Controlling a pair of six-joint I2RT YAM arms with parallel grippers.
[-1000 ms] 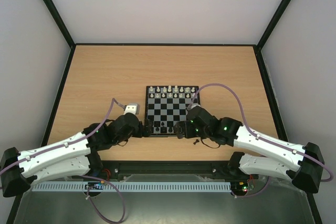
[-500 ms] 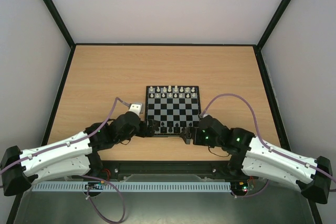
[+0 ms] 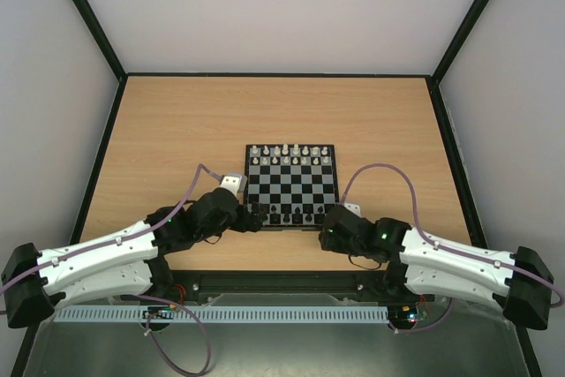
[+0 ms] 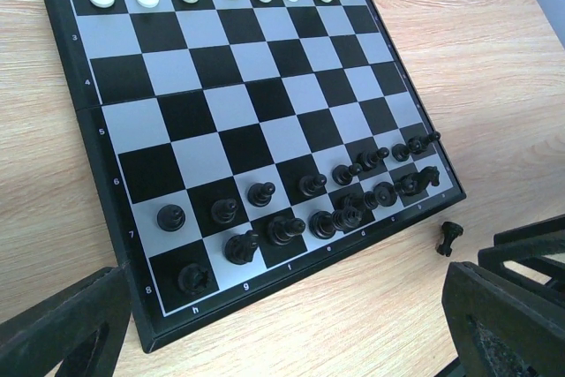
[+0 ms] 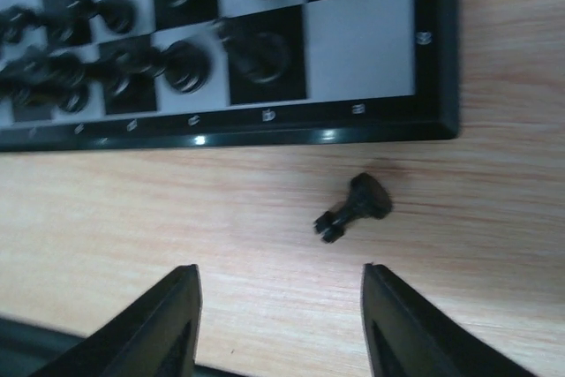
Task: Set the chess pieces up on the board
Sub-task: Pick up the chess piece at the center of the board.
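Toppled black piece [image 5: 356, 207] off the board's [image 5: 439, 41] near-right corner
Lies slantwise just ahead of right gripper [image 5: 278, 271] — half-open, holding nothing.

On the black border of the small black-and-grey checked chessboard [image 4: 203, 161] I read 2 to 8 and h, g, f, e (tiny print).

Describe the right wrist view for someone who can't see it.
A small black chess piece lies on its side on the wooden table, just off the board and ahead of the open, empty right gripper. Black pieces crowd the board's nearest rows; the corner square is bare.
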